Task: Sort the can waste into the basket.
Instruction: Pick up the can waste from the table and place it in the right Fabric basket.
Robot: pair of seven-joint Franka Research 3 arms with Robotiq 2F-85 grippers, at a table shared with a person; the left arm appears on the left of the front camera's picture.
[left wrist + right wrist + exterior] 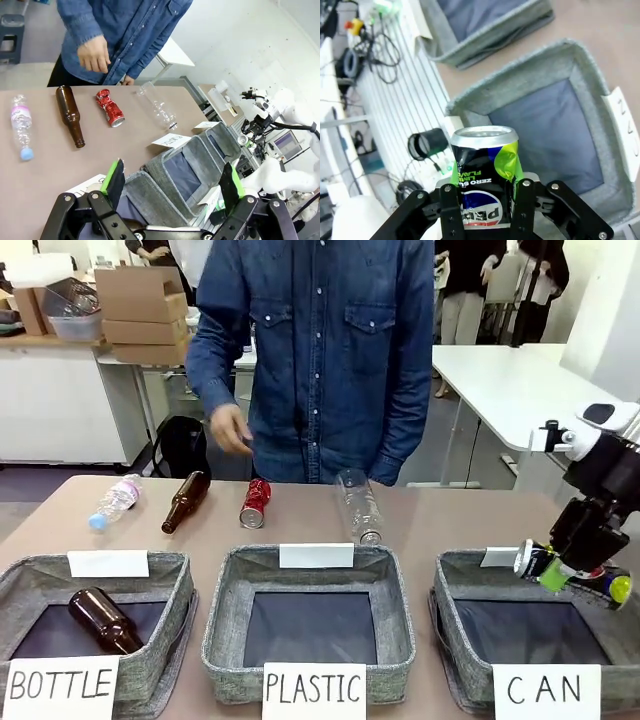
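Observation:
My right gripper [563,574] is shut on a dark blue-black printed can [578,575], held sideways just above the far right part of the grey basket [455,612] signed "CAN". In the right wrist view the same can [482,175] sits between the fingers, over the rim of that basket [520,90]. A dented red can [255,503] lies on the table's far side, in front of the person; it shows as the red can [110,106] in the left wrist view. My left gripper [172,182] is open and holds nothing, to the left of the basket row.
Baskets signed "BOTTLE" [165,640] and "PLASTIC" [225,630] stand left of the CAN basket; a brown bottle [103,620] lies in the first. On the far table lie a small plastic bottle [115,501], a brown bottle [186,501] and a clear bottle [359,504]. The person's hand [230,430] hovers above them.

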